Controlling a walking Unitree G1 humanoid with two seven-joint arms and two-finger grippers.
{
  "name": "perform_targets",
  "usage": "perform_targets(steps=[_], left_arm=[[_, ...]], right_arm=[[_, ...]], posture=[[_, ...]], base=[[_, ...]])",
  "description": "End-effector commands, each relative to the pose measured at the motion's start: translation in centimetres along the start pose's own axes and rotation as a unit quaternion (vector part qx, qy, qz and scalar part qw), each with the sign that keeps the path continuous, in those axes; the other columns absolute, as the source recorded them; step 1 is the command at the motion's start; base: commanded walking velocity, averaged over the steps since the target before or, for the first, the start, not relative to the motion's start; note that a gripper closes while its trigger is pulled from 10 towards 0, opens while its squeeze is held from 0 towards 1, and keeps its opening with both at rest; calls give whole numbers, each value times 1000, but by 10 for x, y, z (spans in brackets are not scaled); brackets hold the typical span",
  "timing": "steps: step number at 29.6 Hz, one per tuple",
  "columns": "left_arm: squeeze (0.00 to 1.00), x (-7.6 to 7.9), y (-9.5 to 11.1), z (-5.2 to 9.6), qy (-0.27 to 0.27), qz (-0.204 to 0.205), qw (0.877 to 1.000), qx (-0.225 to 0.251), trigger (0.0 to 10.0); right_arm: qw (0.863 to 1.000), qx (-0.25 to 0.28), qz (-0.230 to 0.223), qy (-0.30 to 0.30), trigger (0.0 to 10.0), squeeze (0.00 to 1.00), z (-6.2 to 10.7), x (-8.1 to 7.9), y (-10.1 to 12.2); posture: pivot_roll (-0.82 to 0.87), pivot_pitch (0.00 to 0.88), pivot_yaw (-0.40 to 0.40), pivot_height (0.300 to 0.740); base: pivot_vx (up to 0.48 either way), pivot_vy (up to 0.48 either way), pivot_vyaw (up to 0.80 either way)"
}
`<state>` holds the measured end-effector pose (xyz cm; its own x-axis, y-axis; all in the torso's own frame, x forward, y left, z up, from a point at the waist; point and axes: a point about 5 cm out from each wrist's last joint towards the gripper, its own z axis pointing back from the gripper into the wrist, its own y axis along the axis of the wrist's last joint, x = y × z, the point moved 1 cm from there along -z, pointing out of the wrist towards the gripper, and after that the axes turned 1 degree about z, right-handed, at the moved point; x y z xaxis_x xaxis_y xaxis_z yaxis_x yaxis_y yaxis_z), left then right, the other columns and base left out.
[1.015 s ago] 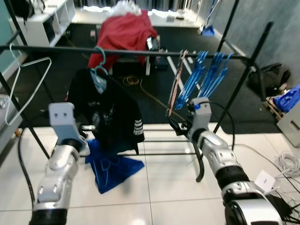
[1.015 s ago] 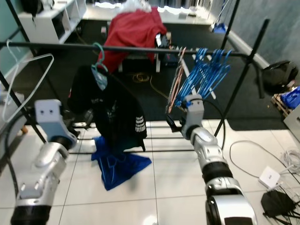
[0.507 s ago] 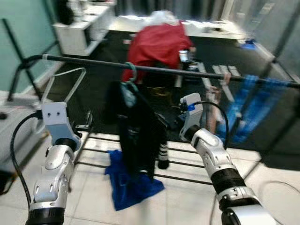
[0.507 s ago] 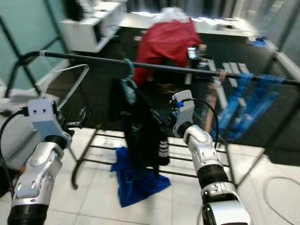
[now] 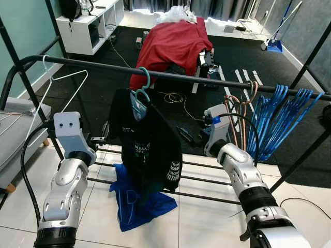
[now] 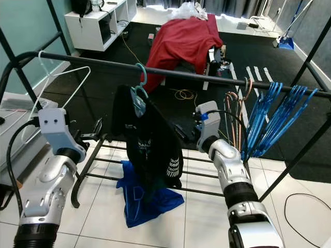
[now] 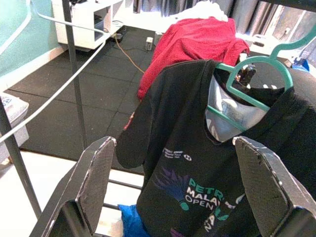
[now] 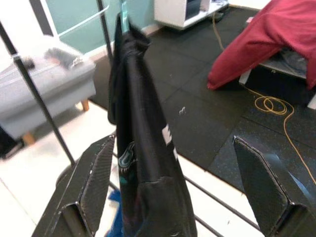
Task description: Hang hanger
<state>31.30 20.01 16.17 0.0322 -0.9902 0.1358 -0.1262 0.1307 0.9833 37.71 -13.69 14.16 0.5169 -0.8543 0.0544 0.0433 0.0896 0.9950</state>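
Black clothes rail (image 5: 181, 76) spans the scene on angled black legs, standing where white floor tiles meet dark matting. Beyond it, a red cloth (image 5: 173, 41) drapes over furniture, with a white shelf unit (image 5: 90, 23) at far left. A black T-shirt (image 5: 147, 147) with printed lettering hangs on a teal hanger (image 5: 140, 92), whose hook sits over the rail near its middle; shirt and hanger hang free, touched by neither claw. Under the shirt a blue garment (image 5: 135, 201) lies crumpled on the tiles, partly over the rack's lower bars. A bunch of blue hangers (image 5: 276, 121) hangs toward the right end of the rail, with a few tan or pink ones (image 5: 239, 111) just beside them on the inner side. An empty white wire hanger (image 5: 49, 111) hangs near the left end. Left claw (image 7: 173, 187): raised beside the shirt on its left, fingers spread wide, nothing between them; its wrist view looks straight at the shirt front and teal hanger. Right claw (image 8: 175, 190): raised on the shirt's right, fingers likewise spread and empty; its wrist view shows the shirt edge-on, close. A yellow cable (image 8: 276, 106) loops on the dark mat behind.
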Motion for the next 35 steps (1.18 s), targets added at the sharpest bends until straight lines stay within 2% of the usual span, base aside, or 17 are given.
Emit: perform_targets(steps=[1, 8, 21, 24, 27, 32, 35], left_arm=[[0, -1, -6, 1, -3, -8, 1000, -14, 10000], [0, -1, -6, 1, -4, -31, 999, -13, 10000], [0, -1, -7, 3, -5, -35, 999, -15, 10000], [0, -4, -7, 6, -3, -37, 999, -18, 10000], [0, -5, -6, 6, -2, -37, 999, -18, 10000], [0, -6, -6, 7, -1, -38, 999, -18, 10000], [0, -7, -7, 7, 0, -38, 999, -20, 10000]], right_arm=[[1000, -13, 0, 1, 10000, 0, 0, 1, -4], [998, -50, 15, 21, 10000, 0, -13, -7, -5], [998, -68, 15, -4, 10000, 0, -16, -2, -7], [995, -91, -14, -25, 10000, 0, -18, 1, -12], [995, -95, -22, -26, 10000, 0, -18, 1, -13], [995, -91, -32, -24, 10000, 0, -19, 1, -13], [996, -75, -53, -16, 10000, 0, -20, 1, -10]], posture=[[-16, 31, -73, 740], [5, 27, -81, 740], [15, 40, -78, 740], [32, 54, -83, 740], [32, 54, -83, 740], [34, 56, -84, 740], [35, 58, -85, 740]], base=[[0, 0, 0], [0, 0, 0], [0, 0, 0], [0, 0, 0], [0, 0, 0], [0, 0, 0], [0, 0, 0]])
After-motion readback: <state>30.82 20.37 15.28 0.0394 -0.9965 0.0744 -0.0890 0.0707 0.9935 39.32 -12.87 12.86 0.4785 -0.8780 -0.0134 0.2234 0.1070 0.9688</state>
